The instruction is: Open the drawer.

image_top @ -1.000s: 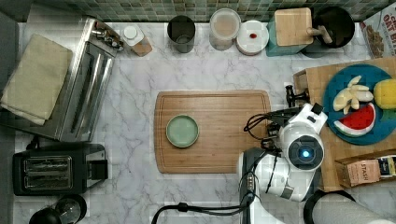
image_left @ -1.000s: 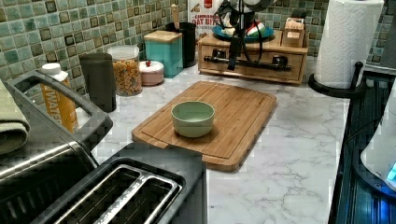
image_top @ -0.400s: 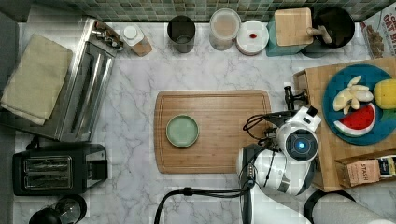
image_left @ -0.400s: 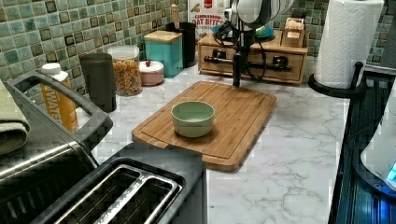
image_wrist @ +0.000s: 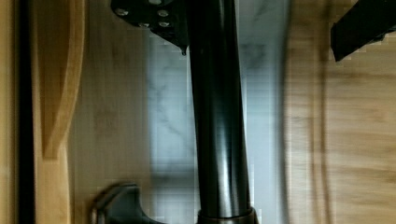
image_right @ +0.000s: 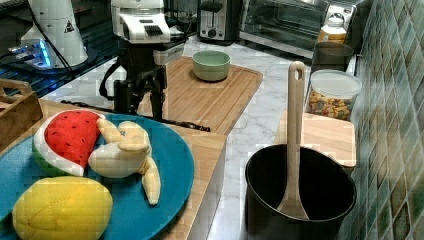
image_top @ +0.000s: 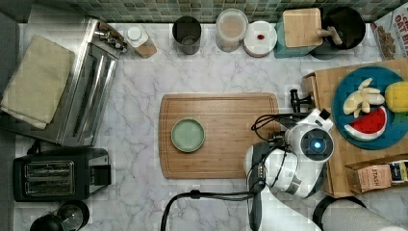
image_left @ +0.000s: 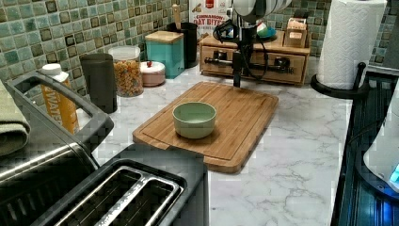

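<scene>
The drawer sits slightly open in the front of a low wooden stand, and a long black bar handle runs across it. My gripper hangs straight down in front of the drawer. In the right view the gripper is open, with one finger on each side of the handle. The wrist view shows the handle running between my two fingers, with one finger against it. The light-wood drawer front lies to one side. From the top view, my arm's wrist covers most of the handle.
A grooved cutting board with a green bowl lies just in front of the stand. A blue plate of toy fruit rests on the stand's top. A paper towel roll, canisters, a toaster and a toaster oven ring the marble counter.
My gripper has come down in front of the stand and now straddles the handle. The drawer has moved out slightly; the bowl and board have not moved.
</scene>
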